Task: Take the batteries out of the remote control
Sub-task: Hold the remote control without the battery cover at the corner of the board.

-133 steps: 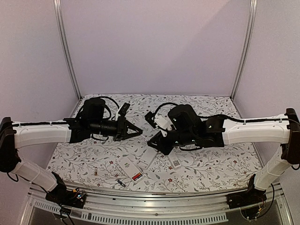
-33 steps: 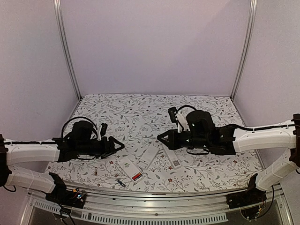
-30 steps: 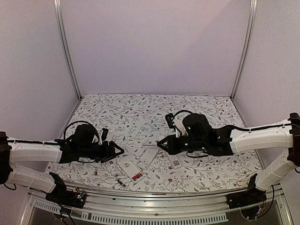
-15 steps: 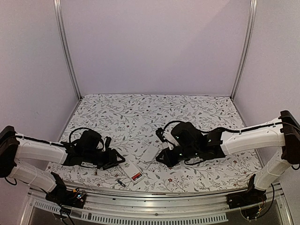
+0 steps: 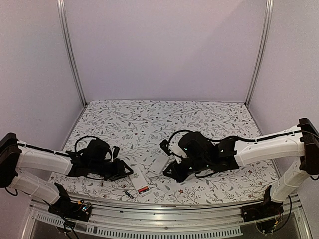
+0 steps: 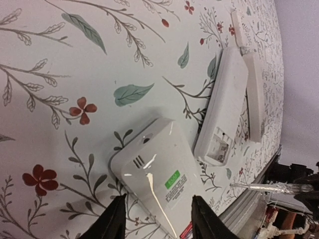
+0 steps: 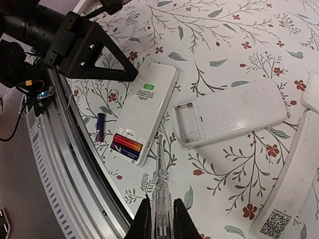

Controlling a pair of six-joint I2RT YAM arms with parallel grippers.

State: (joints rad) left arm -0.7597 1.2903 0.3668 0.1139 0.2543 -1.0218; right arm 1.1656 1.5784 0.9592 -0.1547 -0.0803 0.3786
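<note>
A white remote (image 7: 149,102) lies face down near the front edge, also in the top view (image 5: 139,180) and the left wrist view (image 6: 159,177). Its open compartment holds a red-orange and a dark battery (image 7: 127,145). A dark loose battery (image 7: 99,127) lies beside it. My left gripper (image 6: 157,224) is open, its fingers straddling the remote's far end. My right gripper (image 7: 159,219) is shut on a clear-handled screwdriver (image 7: 160,186). The tool's tip is at the remote's edge beside the compartment.
A second white remote (image 7: 229,117) with an empty compartment lies just beyond the first. A third white piece with a QR code (image 7: 291,186) lies to its right. The metal table rail (image 7: 75,149) runs close along the near side.
Both arms came down and in toward the near remote. The left gripper moved down to the remote's end. The right gripper brought the tool down to the battery compartment.
</note>
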